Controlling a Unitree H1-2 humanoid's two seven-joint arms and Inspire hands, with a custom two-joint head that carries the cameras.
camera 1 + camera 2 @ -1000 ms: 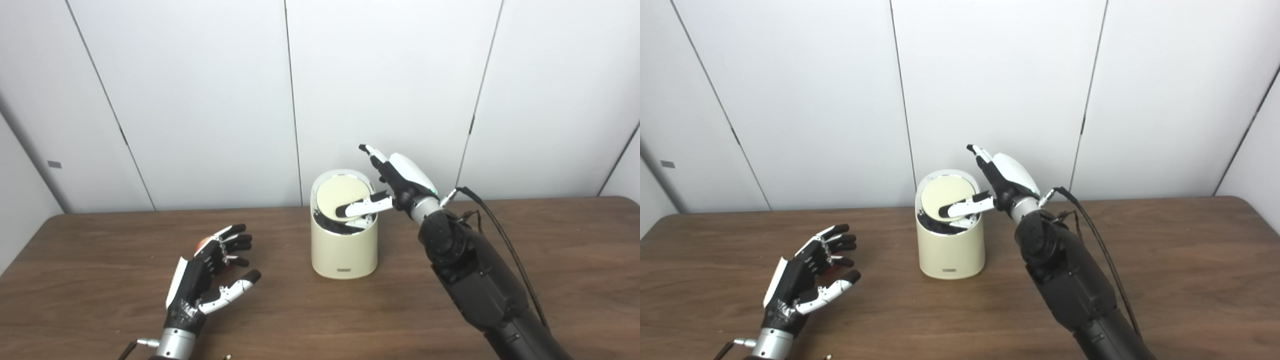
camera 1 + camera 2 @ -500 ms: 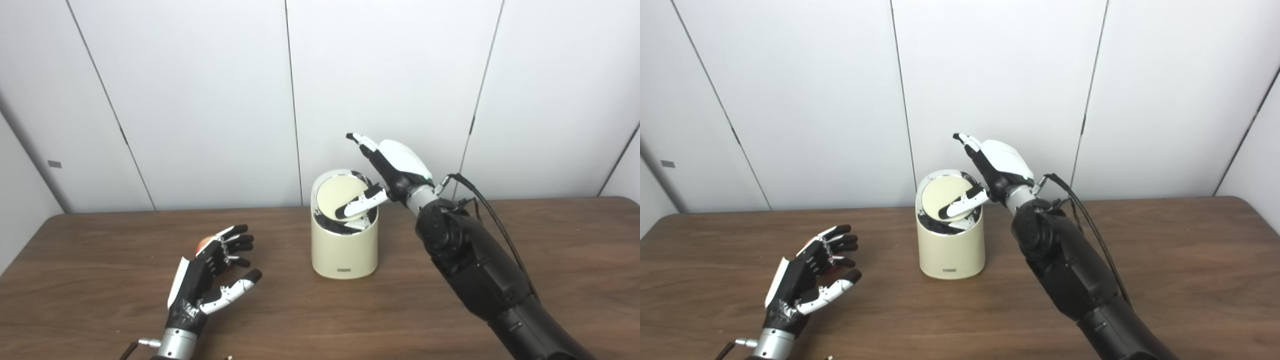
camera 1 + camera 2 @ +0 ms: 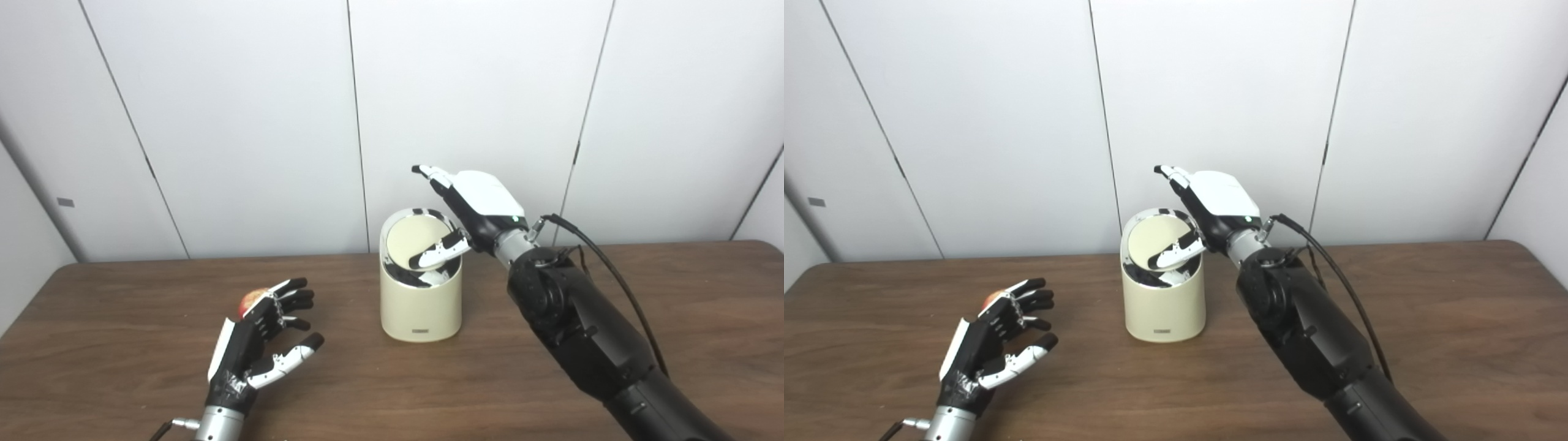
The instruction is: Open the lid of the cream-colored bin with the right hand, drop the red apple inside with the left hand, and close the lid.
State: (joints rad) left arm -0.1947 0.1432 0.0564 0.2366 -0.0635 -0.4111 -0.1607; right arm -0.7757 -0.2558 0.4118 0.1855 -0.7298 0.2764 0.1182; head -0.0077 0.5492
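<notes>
cream bin (image 3: 421,303): upright near table centre, long axis vertical, small label faces the camera
lid (image 3: 416,239): round, tilted, shut, flush in the bin's slanted top rim, face angled toward camera
right hand (image 3: 474,205): over the bin's right rim, thumb on the lid, other fingers spread, gripping nothing
red apple (image 3: 252,299): on table left of the bin, mostly hidden
left hand (image 3: 257,343): fingers apart, empty, just in front of apple
table (image 3: 674,294): brown wood

Right hand (image 3: 474,202) + tilted lid (image 3: 416,240) block bin (image 3: 420,306) mouth.
</notes>
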